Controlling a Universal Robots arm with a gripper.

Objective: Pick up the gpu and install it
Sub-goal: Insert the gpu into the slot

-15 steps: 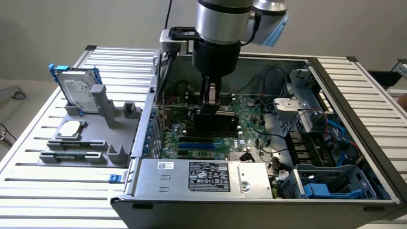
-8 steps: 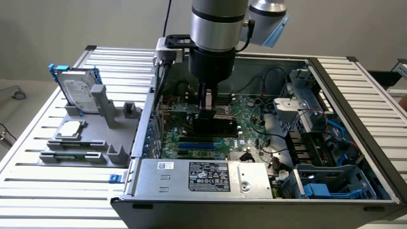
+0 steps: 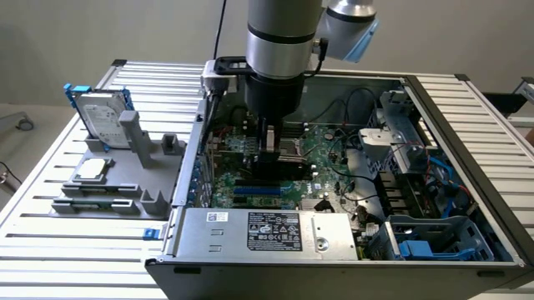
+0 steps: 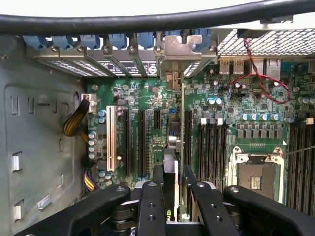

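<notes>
At the exterior view's left, a drive [image 3: 104, 122] parked in a tray [image 3: 154, 200] on the desk [image 3: 75, 250]. Further right, inside the case [image 3: 334, 280], fingers [image 4: 158, 178] letting go of the gpu [image 4: 173, 142], up on its edge right over a slot. Pick-up done; pushed all the way in or not, hard to tell.

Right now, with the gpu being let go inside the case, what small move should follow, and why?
Probably finish opening and lift clear: the gripper is letting go of the gpu edge-on over the motherboard slots, its silver bracket by the rear openings, though seating isn't evident.
</notes>
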